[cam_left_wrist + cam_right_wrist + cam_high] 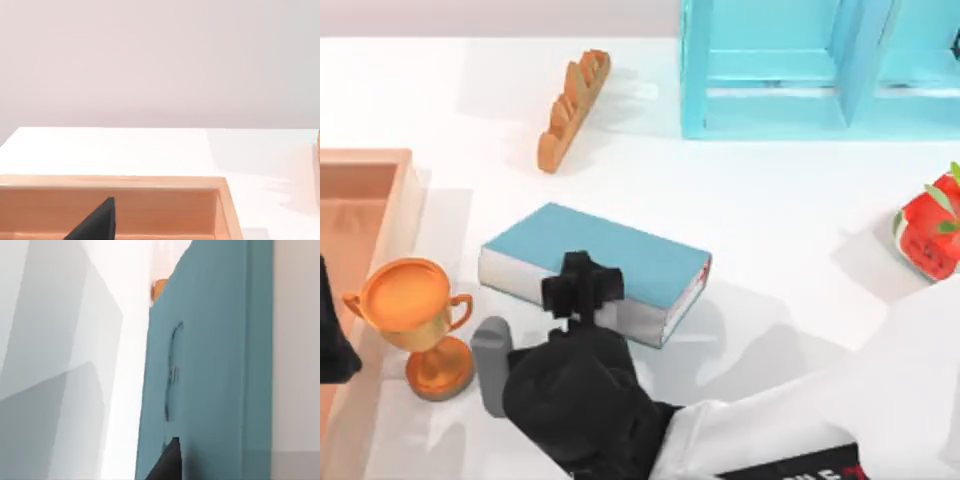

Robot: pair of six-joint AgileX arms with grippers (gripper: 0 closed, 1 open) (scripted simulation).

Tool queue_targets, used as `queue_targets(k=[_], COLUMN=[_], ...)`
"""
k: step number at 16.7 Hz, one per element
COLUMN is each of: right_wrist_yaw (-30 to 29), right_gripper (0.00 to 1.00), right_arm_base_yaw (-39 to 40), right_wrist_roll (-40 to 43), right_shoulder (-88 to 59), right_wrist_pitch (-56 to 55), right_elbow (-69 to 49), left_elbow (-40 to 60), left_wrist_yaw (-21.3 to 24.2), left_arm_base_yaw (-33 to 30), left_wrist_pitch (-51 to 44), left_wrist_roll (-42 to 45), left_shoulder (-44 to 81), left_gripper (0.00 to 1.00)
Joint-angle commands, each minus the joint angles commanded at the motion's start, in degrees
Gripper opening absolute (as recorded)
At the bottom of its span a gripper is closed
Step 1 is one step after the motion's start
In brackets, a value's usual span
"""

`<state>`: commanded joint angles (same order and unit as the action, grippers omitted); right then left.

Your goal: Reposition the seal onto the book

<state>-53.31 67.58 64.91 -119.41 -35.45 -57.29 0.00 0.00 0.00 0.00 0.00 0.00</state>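
The book has a teal-blue cover with white page edges and a thin red line at its spine end; the right gripper is black, on an arm with a white sleeve; the trophy is glossy orange; the shelf unit is light blue; the tray is pale wood-orange; the rack is orange-brown; the fruit is red with green leaves; the worktop is white.

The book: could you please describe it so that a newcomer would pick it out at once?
Start at the light-blue shelf unit at the table's far edge and come toward the near side, to mid-table. The book lies flat there, right of the orange trophy. Its teal cover and white page edges set it apart.
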Motion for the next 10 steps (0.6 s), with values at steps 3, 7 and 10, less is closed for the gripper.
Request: queue_targets(k=[3, 7, 10], right_wrist_yaw=[0.00, 0.00, 0.00], right_gripper=[0.90, 1.00, 1.00], right_arm_base_yaw=[0.00, 0.00, 0.00], right_wrist_roll=[0.00, 0.00, 0.00], right_shoulder=[0.00, 0.00, 0.00], right_wrist_pitch=[0.00, 0.00, 0.00], right_elbow=[0.00, 0.00, 0.00], left_elbow=[0.00, 0.00, 0.00], left_wrist_yaw=[0.00, 0.00, 0.00], left_arm_base_yaw=[0.00, 0.00, 0.00], left_wrist_pitch=[0.00, 0.00, 0.00], left_wrist_roll=[0.00, 0.00, 0.00], left_shoulder=[0.00, 0.00, 0.00], left_gripper=[1.00, 1.00, 1.00])
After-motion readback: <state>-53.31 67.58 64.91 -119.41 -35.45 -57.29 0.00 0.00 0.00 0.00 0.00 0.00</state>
